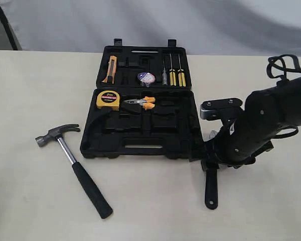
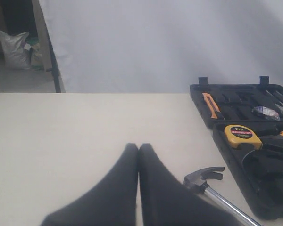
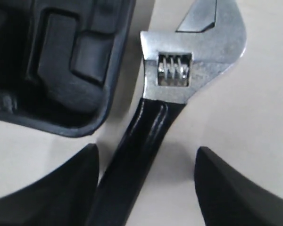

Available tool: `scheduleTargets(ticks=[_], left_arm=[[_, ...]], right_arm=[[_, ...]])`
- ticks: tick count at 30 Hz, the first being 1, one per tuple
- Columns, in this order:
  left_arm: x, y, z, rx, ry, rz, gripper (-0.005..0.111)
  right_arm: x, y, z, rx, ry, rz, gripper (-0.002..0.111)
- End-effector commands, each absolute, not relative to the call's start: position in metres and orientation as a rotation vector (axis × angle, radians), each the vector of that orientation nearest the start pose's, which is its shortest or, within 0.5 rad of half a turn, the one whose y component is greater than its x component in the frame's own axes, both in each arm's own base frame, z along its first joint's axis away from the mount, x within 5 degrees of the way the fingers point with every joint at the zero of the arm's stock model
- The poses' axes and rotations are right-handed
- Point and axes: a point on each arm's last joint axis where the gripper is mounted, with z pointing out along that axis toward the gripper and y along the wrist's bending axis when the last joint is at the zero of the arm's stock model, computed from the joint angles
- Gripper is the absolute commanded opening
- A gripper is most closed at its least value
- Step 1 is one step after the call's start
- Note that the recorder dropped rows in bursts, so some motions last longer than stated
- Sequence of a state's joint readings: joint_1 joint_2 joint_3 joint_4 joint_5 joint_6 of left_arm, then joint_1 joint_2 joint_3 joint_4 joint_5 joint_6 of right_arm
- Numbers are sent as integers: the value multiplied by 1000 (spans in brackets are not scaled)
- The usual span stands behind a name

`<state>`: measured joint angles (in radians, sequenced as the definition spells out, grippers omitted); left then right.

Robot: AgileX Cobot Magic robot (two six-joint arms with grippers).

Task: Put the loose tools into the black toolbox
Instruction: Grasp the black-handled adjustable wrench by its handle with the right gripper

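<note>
The black toolbox (image 1: 115,131) lies open on the table, and the purple-white tape roll (image 1: 146,77) sits in its far half. The claw hammer (image 1: 85,186) lies on the table left of the box, also in the left wrist view as hammer (image 2: 205,176). The adjustable wrench (image 3: 188,52) lies on the table by the box's right front corner, its black handle (image 1: 210,188) pointing toward the front. My right gripper (image 3: 146,151) is open astride that handle, which lies close to one finger and apart from the other. My left gripper (image 2: 138,147) is shut, empty, above bare table.
A yellow tape measure (image 1: 108,100) and orange-handled pliers (image 1: 143,102) rest in the box's near half. A utility knife (image 1: 111,69) and yellow screwdrivers (image 1: 175,75) sit in the far half. The box corner (image 3: 61,56) is right next to the wrench.
</note>
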<state>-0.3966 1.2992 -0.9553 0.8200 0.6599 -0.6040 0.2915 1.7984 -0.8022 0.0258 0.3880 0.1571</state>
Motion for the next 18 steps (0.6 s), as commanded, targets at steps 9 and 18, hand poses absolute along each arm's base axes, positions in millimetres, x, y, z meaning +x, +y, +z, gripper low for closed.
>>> scheduleTargets(ticks=[9, 18], left_arm=[[263, -66, 307, 306, 2223, 348, 1], [263, -66, 307, 306, 2223, 348, 1]], right_arm=[[283, 65, 106, -245, 2956, -28, 0], [275, 2, 105, -188, 3136, -194, 0]])
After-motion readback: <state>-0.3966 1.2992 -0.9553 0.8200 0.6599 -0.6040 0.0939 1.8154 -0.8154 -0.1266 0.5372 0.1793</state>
